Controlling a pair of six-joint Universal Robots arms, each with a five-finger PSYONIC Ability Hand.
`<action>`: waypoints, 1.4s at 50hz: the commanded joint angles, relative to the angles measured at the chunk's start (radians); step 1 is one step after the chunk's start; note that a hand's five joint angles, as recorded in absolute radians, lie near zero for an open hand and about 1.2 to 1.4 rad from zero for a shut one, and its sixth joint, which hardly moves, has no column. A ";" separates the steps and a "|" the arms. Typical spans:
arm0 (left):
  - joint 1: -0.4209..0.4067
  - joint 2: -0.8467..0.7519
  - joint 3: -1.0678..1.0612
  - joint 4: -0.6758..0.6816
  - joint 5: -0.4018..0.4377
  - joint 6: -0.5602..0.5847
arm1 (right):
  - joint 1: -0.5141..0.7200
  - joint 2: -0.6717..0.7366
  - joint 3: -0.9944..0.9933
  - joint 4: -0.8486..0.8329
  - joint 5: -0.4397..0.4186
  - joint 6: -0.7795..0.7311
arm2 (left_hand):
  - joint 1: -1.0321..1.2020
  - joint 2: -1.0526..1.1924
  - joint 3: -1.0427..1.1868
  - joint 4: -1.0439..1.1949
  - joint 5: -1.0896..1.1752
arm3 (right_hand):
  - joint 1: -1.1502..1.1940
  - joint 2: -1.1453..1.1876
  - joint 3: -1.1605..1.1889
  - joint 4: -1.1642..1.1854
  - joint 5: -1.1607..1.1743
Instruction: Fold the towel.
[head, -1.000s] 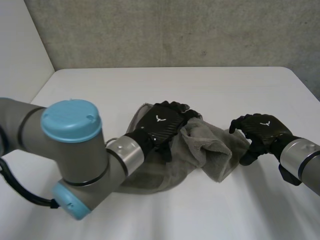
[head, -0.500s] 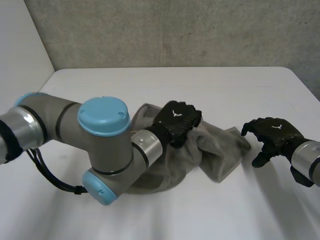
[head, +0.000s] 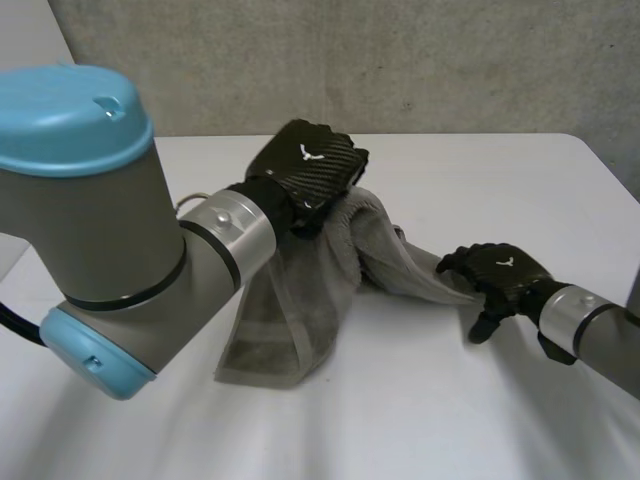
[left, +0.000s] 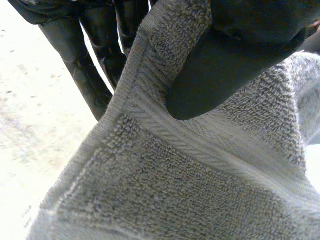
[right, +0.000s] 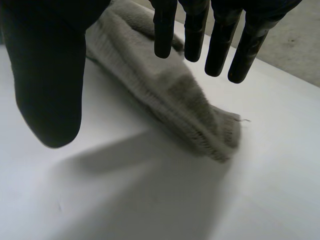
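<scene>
The grey towel (head: 318, 262) hangs from my left hand (head: 305, 168), which is raised above the table and shut on its upper edge. In the left wrist view the thumb (left: 225, 60) presses the towel's hemmed edge (left: 175, 185) against the fingers (left: 95, 75). One part of the towel hangs down to the table; another runs right as a rumpled strip to my right hand (head: 497, 272). In the right wrist view the right hand's fingers (right: 220, 45) are straight and spread from the thumb. They hover over the towel's end corner (right: 210, 135), which lies on the table.
The white table (head: 480, 180) has bare room around the towel. A grey concrete wall (head: 400, 60) stands behind its far edge. My left arm's large joint (head: 90, 220) bulks in front at the left.
My left hand has closed on the towel and lifted it up and back, drawing it out. The right hand has moved left to the towel's end, its fingers straighter.
</scene>
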 joint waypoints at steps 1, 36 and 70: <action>0.027 0.023 0.000 -0.039 -0.051 0.014 | 0.071 0.063 -0.062 -0.042 0.077 0.051 | 0.229 0.180 0.181 0.179 0.196 | 0.053 0.002 0.020 0.026 0.037; 0.281 0.116 -0.144 -0.216 -0.057 0.046 | 0.131 -0.302 -0.283 0.395 0.249 -0.466 | 0.229 0.180 0.181 0.179 0.196 | 1.109 1.058 1.076 1.082 1.093; 0.283 -0.096 0.397 0.366 -0.269 0.307 | 0.300 -0.035 -0.735 -0.510 0.581 -0.607 | 0.229 0.180 0.181 0.179 0.196 | 1.109 1.058 1.076 1.082 1.093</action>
